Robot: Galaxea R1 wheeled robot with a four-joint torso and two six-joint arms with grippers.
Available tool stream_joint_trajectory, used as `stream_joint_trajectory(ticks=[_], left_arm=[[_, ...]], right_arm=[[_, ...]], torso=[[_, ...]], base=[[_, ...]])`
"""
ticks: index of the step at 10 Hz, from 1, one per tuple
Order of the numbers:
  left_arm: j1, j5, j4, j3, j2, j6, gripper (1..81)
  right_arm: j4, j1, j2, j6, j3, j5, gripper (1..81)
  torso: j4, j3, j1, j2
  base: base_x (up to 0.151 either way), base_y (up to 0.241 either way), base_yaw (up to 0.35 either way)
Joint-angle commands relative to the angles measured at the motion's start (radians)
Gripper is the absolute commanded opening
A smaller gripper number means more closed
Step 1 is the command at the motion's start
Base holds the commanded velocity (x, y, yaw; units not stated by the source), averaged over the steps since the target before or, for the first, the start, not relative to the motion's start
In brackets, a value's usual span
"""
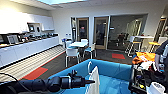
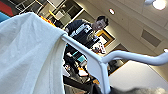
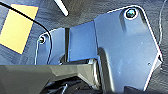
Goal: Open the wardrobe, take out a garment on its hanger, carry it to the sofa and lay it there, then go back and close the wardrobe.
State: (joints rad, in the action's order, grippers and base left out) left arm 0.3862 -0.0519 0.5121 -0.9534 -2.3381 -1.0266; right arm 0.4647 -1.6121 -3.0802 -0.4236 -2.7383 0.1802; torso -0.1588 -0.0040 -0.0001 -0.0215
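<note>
My left arm reaches in from the left of the head view. Its gripper [image 1: 90, 81] is shut on the white hanger [image 1: 89, 67], held just above the near edge of the blue sofa [image 1: 113, 72]. The white garment [image 1: 94, 81] hangs from the hanger over the sofa's seat. In the left wrist view the hanger [image 2: 98, 61] runs across close up, with the garment [image 2: 25, 55] draped over one of its shoulders. The wardrobe is not visible.
A person [image 1: 161, 58] with a control rig stands at the right beside the sofa, also seen in the left wrist view [image 2: 82, 30]. Orange cloth [image 1: 145, 57] lies near them. A white table with chairs [image 1: 78, 45] stands beyond the sofa. Kitchen counters [image 1: 27, 48] line the left wall.
</note>
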Motion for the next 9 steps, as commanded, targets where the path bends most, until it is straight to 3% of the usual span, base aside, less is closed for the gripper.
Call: stream_joint_trajectory(ticks=[1, 3, 5, 9], left_arm=[[-0.148, 0.046, 0.026, 0.039, 0.009, 0.011, 1.0], [-0.132, 0.047, 0.029, 0.039, 0.012, 0.013, 1.0], [-0.120, 0.053, 0.054, 0.039, 0.015, 0.011, 1.0], [-0.117, 0.049, 0.054, 0.036, 0.011, 0.011, 1.0]], right_arm=[[-0.003, 0.045, -0.007, 0.002, 0.006, -0.039, 81.1], [-0.003, 0.047, -0.007, 0.002, 0.006, -0.039, 81.1], [-0.003, 0.045, -0.007, 0.002, 0.005, -0.038, 81.1], [-0.004, 0.043, -0.007, 0.002, 0.006, -0.034, 81.1]], torso=[[0.000, 0.000, 0.000, 0.000], [0.000, 0.000, 0.000, 0.000], [0.000, 0.000, 0.000, 0.000], [0.000, 0.000, 0.000, 0.000]], base=[[0.000, 0.000, -0.197], [0.000, 0.000, -0.056], [0.083, 0.000, 0.000], [0.000, 0.000, 0.000]])
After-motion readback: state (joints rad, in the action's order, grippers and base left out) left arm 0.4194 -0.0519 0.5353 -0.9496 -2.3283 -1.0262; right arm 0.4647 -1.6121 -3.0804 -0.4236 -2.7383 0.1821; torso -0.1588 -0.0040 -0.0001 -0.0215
